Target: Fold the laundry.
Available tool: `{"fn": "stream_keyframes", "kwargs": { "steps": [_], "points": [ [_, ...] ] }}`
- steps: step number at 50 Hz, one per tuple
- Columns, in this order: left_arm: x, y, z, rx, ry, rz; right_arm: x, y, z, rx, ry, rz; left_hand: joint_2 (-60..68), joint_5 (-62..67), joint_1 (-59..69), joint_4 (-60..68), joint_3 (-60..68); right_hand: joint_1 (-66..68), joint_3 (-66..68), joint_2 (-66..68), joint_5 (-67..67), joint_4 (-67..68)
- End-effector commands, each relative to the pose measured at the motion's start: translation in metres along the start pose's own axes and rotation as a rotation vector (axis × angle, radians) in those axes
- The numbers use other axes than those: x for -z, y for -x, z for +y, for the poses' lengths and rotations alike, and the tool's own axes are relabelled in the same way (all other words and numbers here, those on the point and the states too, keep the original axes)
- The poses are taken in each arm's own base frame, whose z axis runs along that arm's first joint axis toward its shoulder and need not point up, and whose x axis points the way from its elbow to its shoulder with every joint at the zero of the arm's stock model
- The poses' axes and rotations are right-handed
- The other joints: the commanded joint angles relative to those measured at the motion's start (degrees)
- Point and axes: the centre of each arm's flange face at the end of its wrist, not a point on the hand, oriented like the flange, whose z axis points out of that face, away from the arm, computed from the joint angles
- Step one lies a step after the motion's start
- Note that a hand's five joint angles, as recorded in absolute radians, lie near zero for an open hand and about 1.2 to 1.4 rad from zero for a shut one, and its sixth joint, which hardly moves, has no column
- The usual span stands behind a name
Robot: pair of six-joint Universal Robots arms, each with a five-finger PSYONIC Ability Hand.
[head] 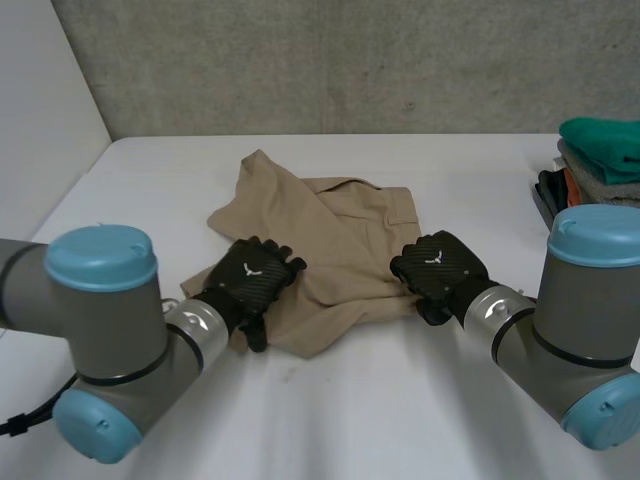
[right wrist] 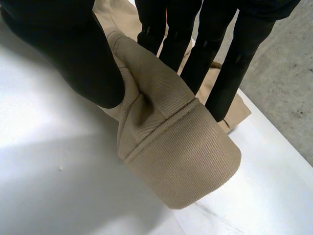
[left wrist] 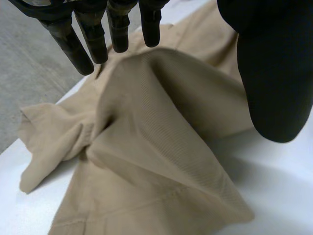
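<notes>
From the head view, a tan garment (head: 345,235) lay rumpled in the middle of the white worktop (head: 400,400). The left robot hand (head: 250,280) sat on its near left edge and the right robot hand (head: 440,265) on its near right edge; the backs of both hid their fingers. A stack of folded clothes (head: 595,160) at the far right was cut off by the frame.

In the left wrist view, the left robot hand's fingers (left wrist: 98,39) were straight and spread, with the thumb (left wrist: 276,73) well apart. A ridge of cloth rose between them, and contact was hard to make out.

In the right wrist view, the right robot hand pinched a folded hem of the garment (right wrist: 181,152) between thumb (right wrist: 73,49) and fingers (right wrist: 234,63). The loop of cloth bulged out past them.
</notes>
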Motion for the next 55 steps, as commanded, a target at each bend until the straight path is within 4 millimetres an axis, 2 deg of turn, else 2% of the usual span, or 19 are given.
{"fn": "stream_keyframes", "kwargs": {
  "steps": [1,3,4,5,11,15,16,19,20,23,27,31,33,36,41,47,52,54,55],
  "points": [
    [-0.024,0.004,0.016,-0.067,0.05,-0.04,0.002,0.001,0.0,0.002,0.009,-0.005,28.18,27.08,28.65,28.44,28.05,19.5,12.84,12.63,15.38,11.77],
    [-0.028,0.008,0.019,-0.076,0.062,-0.064,0.003,0.001,0.002,-0.001,0.017,-0.006,45.66,44.56,46.12,45.91,45.52,19.5,12.84,12.63,15.38,11.77],
    [-0.031,0.013,0.019,-0.081,0.068,-0.09,0.004,0.0,0.004,-0.005,0.027,-0.006,62.9,61.8,63.36,63.16,62.76,19.5,12.84,12.63,15.38,11.77],
    [-0.032,0.016,0.018,-0.079,0.067,-0.101,0.004,0.0,0.004,-0.004,0.029,-0.005,68.22,67.12,68.68,68.47,68.08,19.5,12.84,12.63,15.38,11.77],
    [-0.018,0.019,-0.005,-0.074,0.02,-0.125,0.02,0.0,-0.002,0.005,0.057,-0.019,68.27,67.17,68.73,68.53,68.13,19.5,12.84,12.63,15.38,11.77],
    [0.022,0.018,-0.052,-0.073,-0.09,-0.115,0.044,-0.014,-0.033,0.046,0.008,0.012,68.27,67.17,68.73,68.53,68.13,19.5,12.84,12.63,15.38,11.77],
    [0.046,0.024,-0.08,-0.069,-0.166,-0.138,0.055,-0.024,-0.052,0.065,-0.043,0.049,68.27,67.17,68.73,68.53,68.13,19.5,12.84,12.63,15.38,11.77],
    [0.087,0.039,-0.125,-0.05,-0.312,-0.196,0.073,-0.04,-0.089,0.091,-0.151,0.11,68.27,67.17,68.73,68.53,68.13,19.5,12.84,12.63,15.38,11.77],
    [0.115,0.051,-0.155,-0.036,-0.417,-0.239,0.086,-0.051,-0.116,0.104,-0.236,0.159,68.27,67.17,68.73,68.53,68.13,19.5,12.84,12.63,15.38,11.77],
    [0.174,0.071,-0.21,0.002,-0.636,-0.307,0.109,-0.073,-0.163,0.093,-0.374,0.24,68.27,67.17,68.73,68.53,68.13,19.5,12.84,12.63,15.38,11.77],
    [0.193,0.095,-0.242,0.051,-0.709,-0.331,0.108,-0.1,-0.195,0.029,-0.462,0.289,68.27,67.17,68.73,68.53,68.13,19.5,12.84,12.63,15.38,11.77],
    [0.158,0.128,-0.245,0.113,-0.622,-0.341,0.094,-0.12,-0.221,-0.034,-0.534,0.347,68.27,67.17,68.73,68.53,68.13,19.5,12.84,12.63,15.38,11.77],
    [0.127,0.143,-0.237,0.149,-0.559,-0.34,0.082,-0.123,-0.221,-0.044,-0.531,0.353,68.27,67.17,68.73,68.53,68.13,19.5,12.84,12.63,15.38,11.77],
    [0.098,0.15,-0.226,0.165,-0.507,-0.33,0.057,-0.124,-0.213,-0.054,-0.496,0.359,68.27,67.17,68.73,68.53,68.13,19.5,12.84,12.63,15.38,11.77],
    [0.026,0.144,-0.182,0.2,-0.356,-0.263,0.003,-0.101,-0.176,-0.079,-0.39,0.307,68.27,67.17,68.73,68.53,68.13,19.5,12.84,12.63,15.38,11.77],
    [-0.032,0.134,-0.128,0.227,-0.225,-0.216,-0.037,-0.081,-0.136,-0.071,-0.307,0.302,68.27,67.17,68.73,68.53,68.13,19.5,12.84,12.63,15.38,11.77],
    [-0.078,0.131,-0.088,0.235,-0.191,-0.221,-0.072,-0.081,-0.1,-0.038,-0.255,0.379,68.27,67.17,68.73,68.53,68.13,19.5,12.84,12.63,15.38,11.77],
    [-0.096,0.129,-0.073,0.237,-0.185,-0.229,-0.088,-0.083,-0.084,-0.021,-0.241,0.411,31.13,30.03,31.59,31.39,30.99,9.99,3.33,3.12,5.87,2.25],
    [-0.1,0.129,-0.07,0.24,-0.184,-0.235,-0.093,-0.083,-0.079,-0.017,-0.238,0.412,11.3,10.2,11.76,11.56,11.16,-13.26,-19.91,-20.12,-17.37,-20.99]
  ]
}}
